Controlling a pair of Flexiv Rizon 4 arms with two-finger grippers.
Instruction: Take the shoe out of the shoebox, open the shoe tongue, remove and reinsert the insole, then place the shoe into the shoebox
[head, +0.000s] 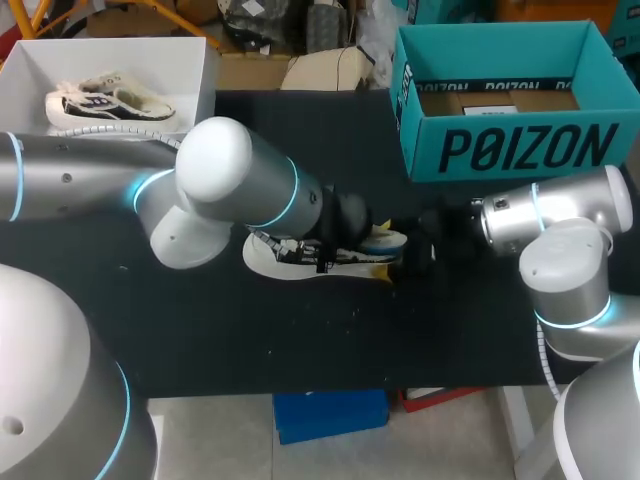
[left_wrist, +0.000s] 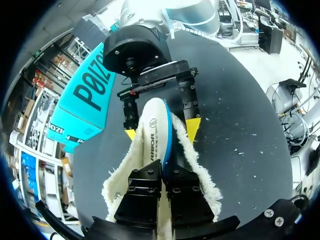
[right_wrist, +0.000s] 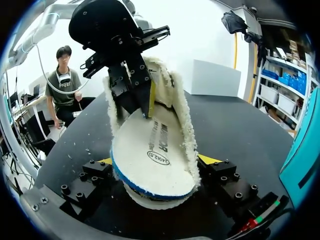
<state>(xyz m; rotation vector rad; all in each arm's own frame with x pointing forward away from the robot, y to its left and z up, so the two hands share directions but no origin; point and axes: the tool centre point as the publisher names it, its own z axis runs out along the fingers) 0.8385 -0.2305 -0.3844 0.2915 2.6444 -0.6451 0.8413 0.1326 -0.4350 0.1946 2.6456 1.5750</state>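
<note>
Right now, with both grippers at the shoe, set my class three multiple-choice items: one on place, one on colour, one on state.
1. Where is the white fleece-lined shoe? A on a shelf; B on the black table; C on the floor.
2. The white foam insole's edge is: A red; B blue; C green.
3. The insole is: A flat inside the shoe; B held up by the left gripper; C on the table.
Key: 1 B, its sole rests on the table. 2 B, a blue rim shows. 3 B, the gripper pinches its middle.
</note>
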